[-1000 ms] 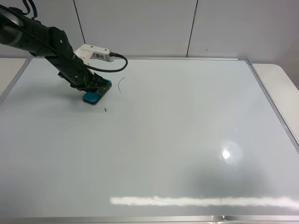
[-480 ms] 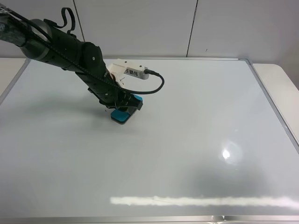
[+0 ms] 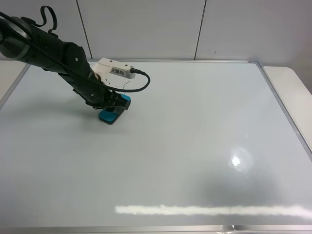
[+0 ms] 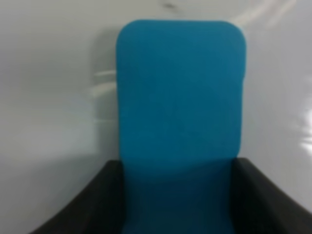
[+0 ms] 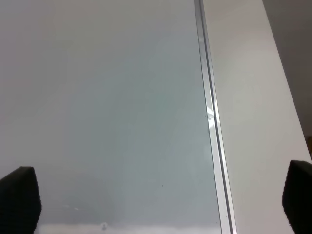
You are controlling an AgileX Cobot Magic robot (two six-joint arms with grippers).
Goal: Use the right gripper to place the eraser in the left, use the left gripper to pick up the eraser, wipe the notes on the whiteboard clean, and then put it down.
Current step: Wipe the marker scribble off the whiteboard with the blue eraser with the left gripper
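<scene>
The whiteboard lies flat and fills the table. My left gripper is shut on the blue eraser and presses it onto the board at the upper left. In the left wrist view the eraser sits between the two black fingers. A faint dark mark shows on the board just past the eraser's far end. The arm covers only a small part of the board near the eraser in the exterior view. My right gripper is open and empty over the board's right edge, out of the exterior view.
The board's metal frame runs along the right side, with white table surface beyond it. The left wrist camera and its cable stick out above the eraser. Glare patches lie on the board's near part.
The left gripper swept the eraser right and toward the near side, then back left. One of the small dark marks seen a second ago still shows in the exterior view.
</scene>
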